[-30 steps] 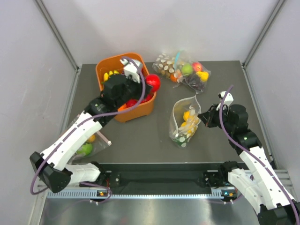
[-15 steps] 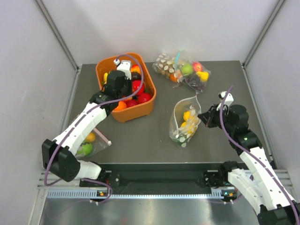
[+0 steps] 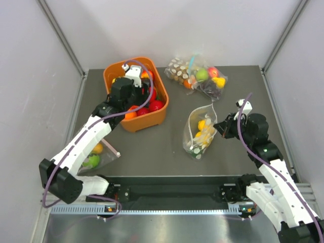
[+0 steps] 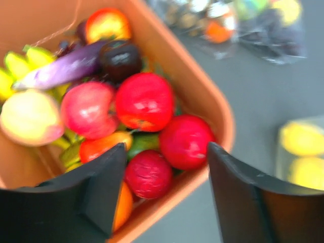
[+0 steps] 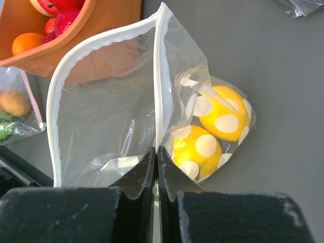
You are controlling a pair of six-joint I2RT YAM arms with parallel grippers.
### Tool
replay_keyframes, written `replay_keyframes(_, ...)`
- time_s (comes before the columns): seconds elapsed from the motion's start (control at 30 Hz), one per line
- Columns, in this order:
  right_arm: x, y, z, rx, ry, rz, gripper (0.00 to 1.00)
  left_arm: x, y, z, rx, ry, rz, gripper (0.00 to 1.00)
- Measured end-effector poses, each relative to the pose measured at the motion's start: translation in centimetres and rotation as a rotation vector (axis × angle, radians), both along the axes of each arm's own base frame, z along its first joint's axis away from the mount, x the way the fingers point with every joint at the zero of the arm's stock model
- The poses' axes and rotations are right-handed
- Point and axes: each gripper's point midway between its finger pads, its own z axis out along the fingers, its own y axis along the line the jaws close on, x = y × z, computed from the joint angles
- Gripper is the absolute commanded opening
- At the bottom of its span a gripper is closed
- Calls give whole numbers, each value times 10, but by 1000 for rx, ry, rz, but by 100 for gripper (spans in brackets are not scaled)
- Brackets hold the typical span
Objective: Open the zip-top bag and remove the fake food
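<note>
The zip-top bag (image 5: 101, 116) gapes open, its zip edge pinched between the right fingers (image 5: 132, 181); left fingers (image 4: 101, 192) spread above the orange bin (image 4: 205, 88).

Left the bin (image 3: 152, 119) — right the zip-top bag (image 3: 194, 117).

Left hand (image 4: 166, 152) wide, right hand (image 5: 157, 153) clamped

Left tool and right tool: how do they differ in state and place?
The left tool is open and empty; the right tool is shut on the rim of the zip-top bag. The left tool hangs over the orange basket; the right tool is at the bag, apart from that basket. Both have black fingers.
</note>
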Motion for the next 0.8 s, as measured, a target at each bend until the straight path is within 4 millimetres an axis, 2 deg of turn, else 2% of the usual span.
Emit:
replay_keyframes(0.1, 0, 0, 0, 0, 0, 0, 0, -21, -24, 20, -21, -49, -92, 74)
replay_keyframes(0.2, 0, 0, 0, 0, 2, 1, 0, -50, -58, 39, -43, -100, -217, 70)
replay_keyframes(0.3, 0, 0, -1, 0, 4, 1, 0, -90, -109, 47, -75, -113, -397, 69)
replay_keyframes(0.47, -2, 0, -3, -3, 14, 1, 0, -139, -175, 51, -148, -91, -630, 67)
replay_keyframes(0.57, -3, -1, -4, -4, 20, 1, 0, -156, -206, 41, -183, -53, -718, 66)
replay_keyframes(0.63, -4, -1, -3, -3, 17, 1, 0, -165, -228, 23, -189, -4, -768, 66)
replay_keyframes(0.8, -9, 0, -4, -1, 26, 12, 0, -160, -254, -18, -168, 78, -774, 66)
